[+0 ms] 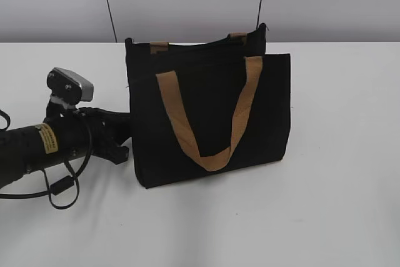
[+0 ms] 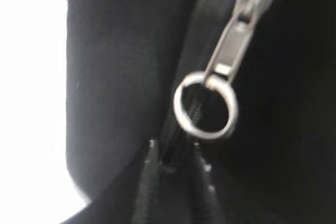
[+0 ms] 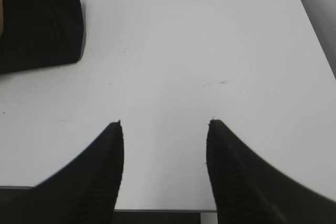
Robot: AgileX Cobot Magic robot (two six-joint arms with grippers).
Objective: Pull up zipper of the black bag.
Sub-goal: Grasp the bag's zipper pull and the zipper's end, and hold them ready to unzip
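The black bag (image 1: 206, 92) stands upright on the white table, one tan strap handle (image 1: 209, 154) hanging down its front. My left gripper (image 1: 125, 139) is against the bag's lower left edge. In the left wrist view the silver zipper (image 2: 231, 51) fills the frame, its ring pull (image 2: 206, 106) hanging toward me on the black zip line. The left gripper (image 2: 174, 144) has its jaws a narrow gap apart astride the zip line, tips just short of the ring and not holding it. My right gripper (image 3: 164, 123) is open and empty over bare table, and a bag corner (image 3: 37, 19) shows at upper left.
The white table (image 1: 312, 217) stretches to a grey wall behind. The left arm's black cable (image 1: 59, 189) loops on the table in front of the arm. The table's near edge (image 3: 157, 211) shows under the right gripper. The right arm is out of the exterior view.
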